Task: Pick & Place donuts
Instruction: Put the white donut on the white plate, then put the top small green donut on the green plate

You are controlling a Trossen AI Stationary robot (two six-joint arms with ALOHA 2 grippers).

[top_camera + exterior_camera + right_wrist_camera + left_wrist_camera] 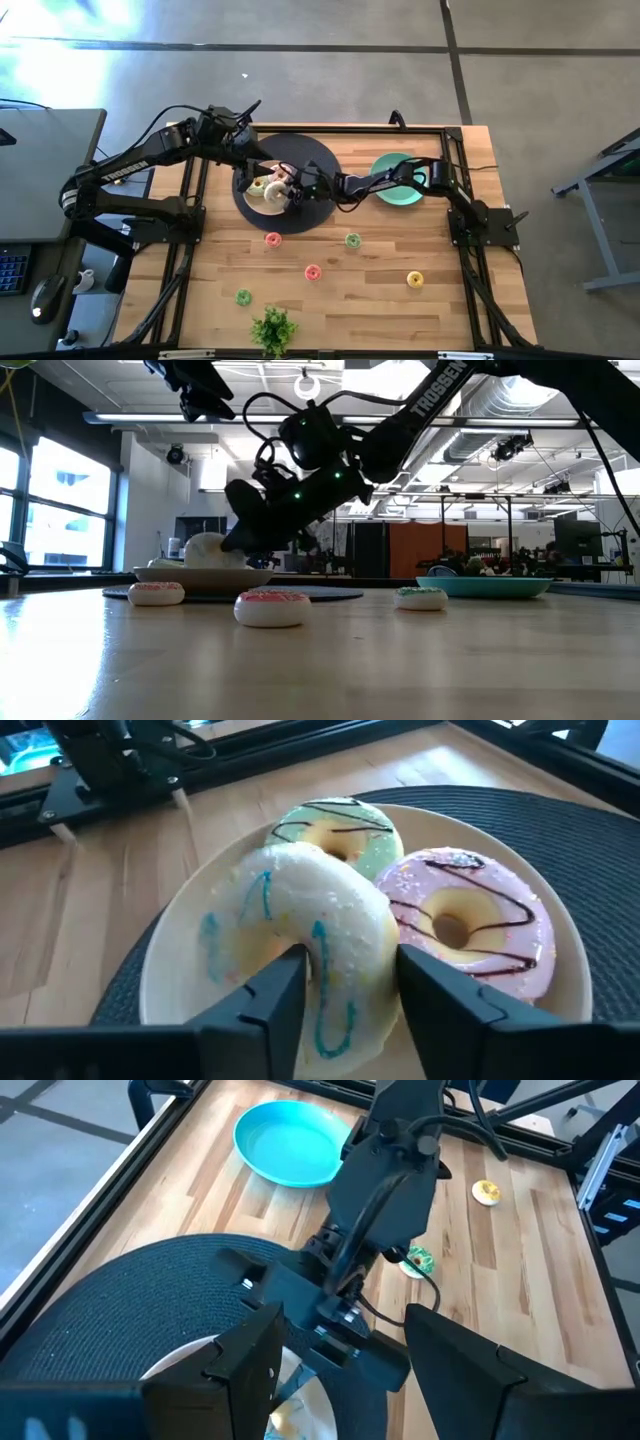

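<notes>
Three larger donuts lie on the beige plate, which sits on a dark round mat. The green-iced donut and pink-iced donut lie flat. The white-iced donut leans tilted against them. My right gripper reaches in from the table's right and is opening around the white donut. My left gripper hovers open over the mat's far-left part, holding nothing. Several small donuts lie flat on the wood, such as a pink one, a green one and a yellow one. My right gripper straddles the white donut at the right part of its ring. One finger stands at the hole and the other finger outside the ring. The fingers slant down from the table's right. The donut is tilted, its far side resting on the other two donuts.
A teal plate sits right of the mat, under my right arm. A leafy plant stands at the near edge. Black frame rails run along the table's sides. Open wood lies between the small donuts.
</notes>
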